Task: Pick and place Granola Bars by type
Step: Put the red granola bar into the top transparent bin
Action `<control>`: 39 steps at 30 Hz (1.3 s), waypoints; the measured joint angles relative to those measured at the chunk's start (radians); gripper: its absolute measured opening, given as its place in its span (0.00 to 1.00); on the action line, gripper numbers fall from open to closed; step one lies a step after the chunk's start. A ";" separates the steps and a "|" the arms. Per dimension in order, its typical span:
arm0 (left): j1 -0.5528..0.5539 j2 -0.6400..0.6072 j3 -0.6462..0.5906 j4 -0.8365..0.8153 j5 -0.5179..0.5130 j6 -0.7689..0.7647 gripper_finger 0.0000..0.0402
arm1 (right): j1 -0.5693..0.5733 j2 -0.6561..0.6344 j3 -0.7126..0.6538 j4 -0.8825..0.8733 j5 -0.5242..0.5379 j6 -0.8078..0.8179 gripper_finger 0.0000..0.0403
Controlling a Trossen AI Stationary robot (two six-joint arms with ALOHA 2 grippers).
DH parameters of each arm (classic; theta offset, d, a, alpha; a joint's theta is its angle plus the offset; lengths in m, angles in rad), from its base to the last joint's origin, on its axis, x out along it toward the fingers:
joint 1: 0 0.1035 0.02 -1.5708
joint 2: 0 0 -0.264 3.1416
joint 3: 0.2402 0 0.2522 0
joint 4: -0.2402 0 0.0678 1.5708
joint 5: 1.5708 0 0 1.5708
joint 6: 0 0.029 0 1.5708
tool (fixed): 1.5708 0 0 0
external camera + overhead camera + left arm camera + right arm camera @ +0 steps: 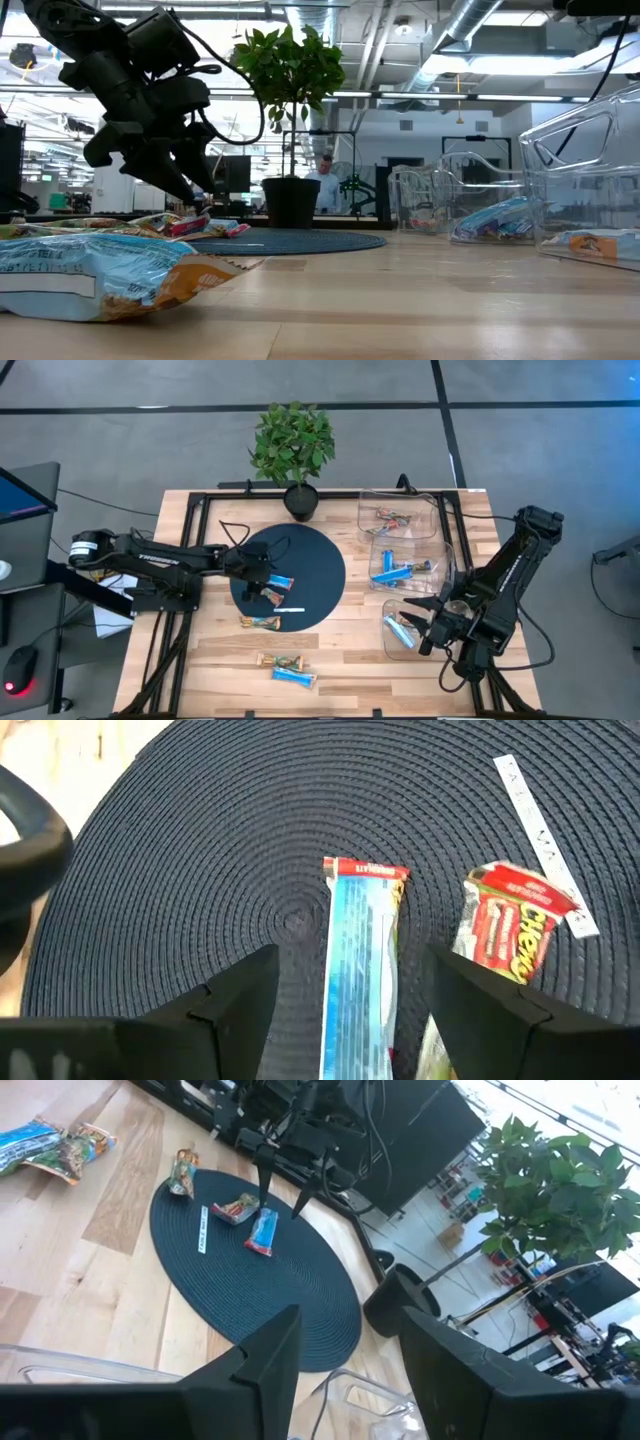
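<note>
The left tool (350, 990) hangs wide open and empty over the blue granola bar (358, 970) on the round mat (320, 565). The red bar (510, 925) lies just beside, at 3 o'clock; one finger could catch it. The right tool (428, 622) waits open over the nearest bin (392, 645).

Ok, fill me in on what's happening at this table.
The robot is sorting granola bars by type. The left gripper hangs open over a blue bar on the round dark mat, a red bar beside it. The right gripper is open above the nearest clear bin, which holds a blue bar.
</note>
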 joint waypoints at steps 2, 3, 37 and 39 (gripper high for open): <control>0.000 0.020 0.000 0.016 0.000 0.001 0.60 | 0.000 0.000 0.000 0.000 0.000 0.000 0.41; 0.000 0.029 0.000 0.018 0.000 0.005 0.60 | 0.000 0.000 0.000 0.000 0.000 0.000 0.41; 0.055 0.175 0.004 0.012 0.000 -0.085 0.46 | -0.001 -0.001 0.000 0.007 -0.002 0.000 0.41; 0.055 0.175 0.004 0.011 -0.004 -0.085 0.42 | -0.001 -0.001 0.000 0.007 -0.002 0.000 0.41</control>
